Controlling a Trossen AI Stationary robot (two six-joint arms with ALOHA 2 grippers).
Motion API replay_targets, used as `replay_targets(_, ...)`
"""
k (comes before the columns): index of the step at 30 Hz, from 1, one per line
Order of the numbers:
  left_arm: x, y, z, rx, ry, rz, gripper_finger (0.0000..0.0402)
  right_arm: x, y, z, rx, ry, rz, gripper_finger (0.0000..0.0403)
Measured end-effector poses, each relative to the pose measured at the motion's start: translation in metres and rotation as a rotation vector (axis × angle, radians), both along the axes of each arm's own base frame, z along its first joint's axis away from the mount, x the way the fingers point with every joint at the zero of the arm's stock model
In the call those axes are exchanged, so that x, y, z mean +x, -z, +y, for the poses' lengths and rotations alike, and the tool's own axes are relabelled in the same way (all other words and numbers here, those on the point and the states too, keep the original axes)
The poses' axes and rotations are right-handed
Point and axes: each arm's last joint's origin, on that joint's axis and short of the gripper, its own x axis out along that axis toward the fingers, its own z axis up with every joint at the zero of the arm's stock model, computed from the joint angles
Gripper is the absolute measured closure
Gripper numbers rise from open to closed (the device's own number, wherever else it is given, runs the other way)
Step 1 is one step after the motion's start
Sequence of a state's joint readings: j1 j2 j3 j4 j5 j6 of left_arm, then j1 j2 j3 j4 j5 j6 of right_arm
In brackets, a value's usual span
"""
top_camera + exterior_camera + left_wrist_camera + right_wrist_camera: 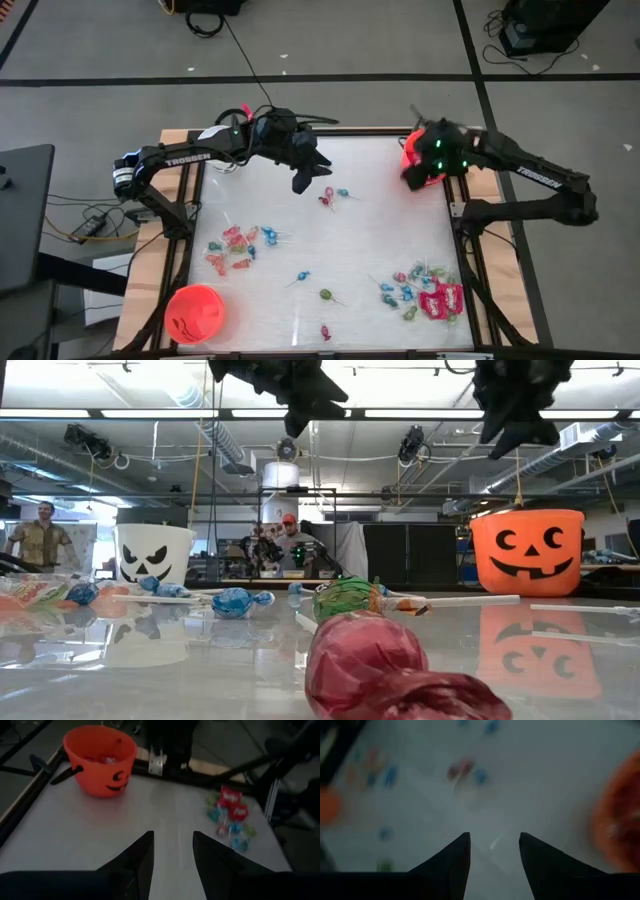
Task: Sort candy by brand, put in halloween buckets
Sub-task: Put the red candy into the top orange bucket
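On the table, white top w/ wood edge: candy in several lots. Lot 1, near the left arm's side: a cluster of red, pink and blue pieces. Lot 2, near the right arm's side at the front: blue and green pieces beside red packets (the same lot shows in the left wrist view, red packets on top of blue and green ones). Lot 3, mid-table toward the back: a few red and blue pieces. Singles: a blue piece, a green lollipop, a red piece near the front edge. Buckets: orange bucket no. 1 at the front left corner; orange bucket no. 2 at the back right corner, partly under the right arm, w/ wrapped pieces inside per the left wrist view; white bucket at the back left, partly under the left arm, black face printed on it, by blue lollipops. Left gripper: hangs above the table's back middle, fingers apart, nothing between them. Right gripper: above the table just beside orange bucket no. 2, fingers spread, nothing held. Beyond the table (low view): two persons in the room behind.
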State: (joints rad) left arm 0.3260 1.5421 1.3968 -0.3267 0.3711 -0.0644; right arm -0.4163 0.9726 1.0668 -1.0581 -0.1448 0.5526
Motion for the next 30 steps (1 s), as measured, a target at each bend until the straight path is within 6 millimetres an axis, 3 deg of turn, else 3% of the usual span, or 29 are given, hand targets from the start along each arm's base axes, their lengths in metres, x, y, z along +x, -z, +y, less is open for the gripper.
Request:
replay_targets(5, 0.002, -0.002, -0.002, -0.053, -0.029, -0.022, 0.0261, 0.011, 0.015, 0.041, 0.067, -0.272, 0.1, 0.0229)
replay_targets(11, 0.007, -0.001, -0.017, -0.013, -0.074, 0.0, 0.0267, 0.015, 0.036, 0.089, 0.108, -0.481, 0.233, 0.0229)
replay_targets(24, 0.014, -0.001, -0.053, -0.014, -0.12, 0.015, 0.0275, -0.005, 0.092, 0.19, 0.055, -0.819, 0.458, 0.0229)
replay_targets(30, 0.016, 0.0, -0.066, -0.018, -0.155, 0.017, 0.0275, -0.005, 0.111, 0.225, 0.042, -0.904, 0.426, 0.0227)
